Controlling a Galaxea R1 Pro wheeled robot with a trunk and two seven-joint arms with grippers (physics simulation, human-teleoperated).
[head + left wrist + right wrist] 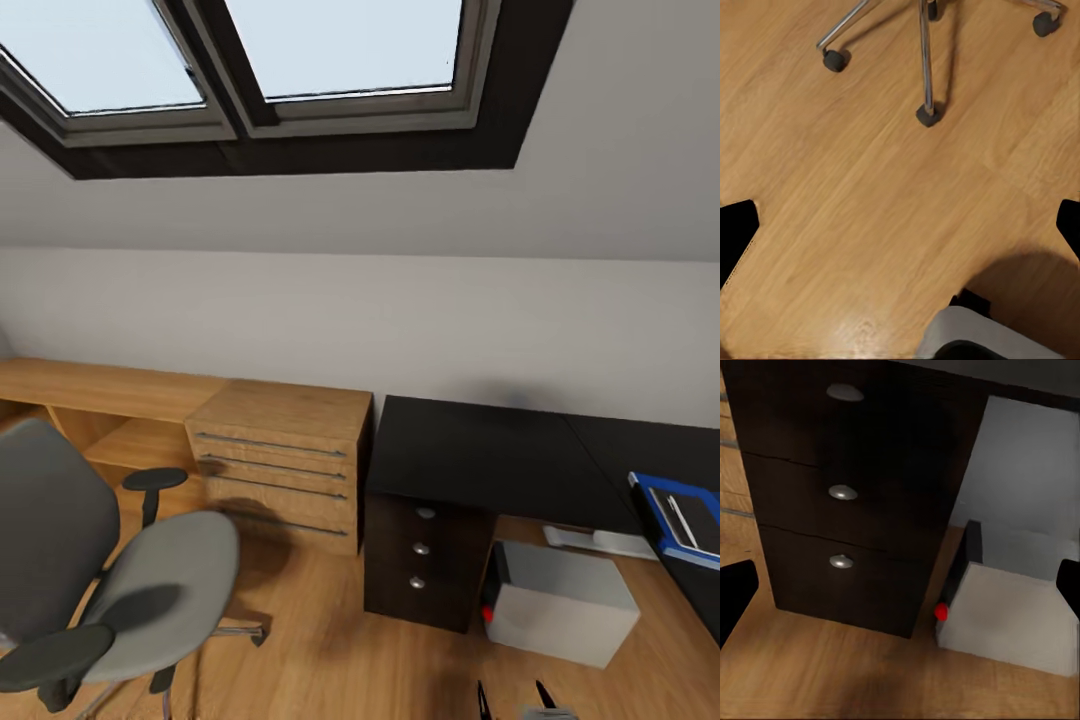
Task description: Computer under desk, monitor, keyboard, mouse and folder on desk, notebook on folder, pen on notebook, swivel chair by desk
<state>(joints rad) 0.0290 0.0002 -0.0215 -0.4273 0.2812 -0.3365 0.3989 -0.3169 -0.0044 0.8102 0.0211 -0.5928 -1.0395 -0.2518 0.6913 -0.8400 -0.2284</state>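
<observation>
Swivel chair [120, 590] stands on the wood floor [330, 660] at the left, apart from the counter, its seat bare; its chrome legs and castors [926, 112] show in the left wrist view. Behind it is a light wood chest [280, 460] with steel handles, set against the counter's left end. Counter [480, 450] is black-topped, with three dark drawers [420, 550] with round silver knobs under its left end. Computer [560, 600] sits on the floor beneath the counter, just right of the drawers, its red button [940, 612] on the face nearest them. A pale flat item lies on the floor behind the computer; its identity cannot be told. Folder [672, 515] lies on the counter's right wing at the frame edge, with the notebook [695, 515] on top of it and the pen [680, 520] on the notebook. Left end effector [900, 225]: fingertips spread wide, holding nothing, above bare floor. Right end effector [900, 585]: likewise wide, empty, facing the drawers and computer.
</observation>
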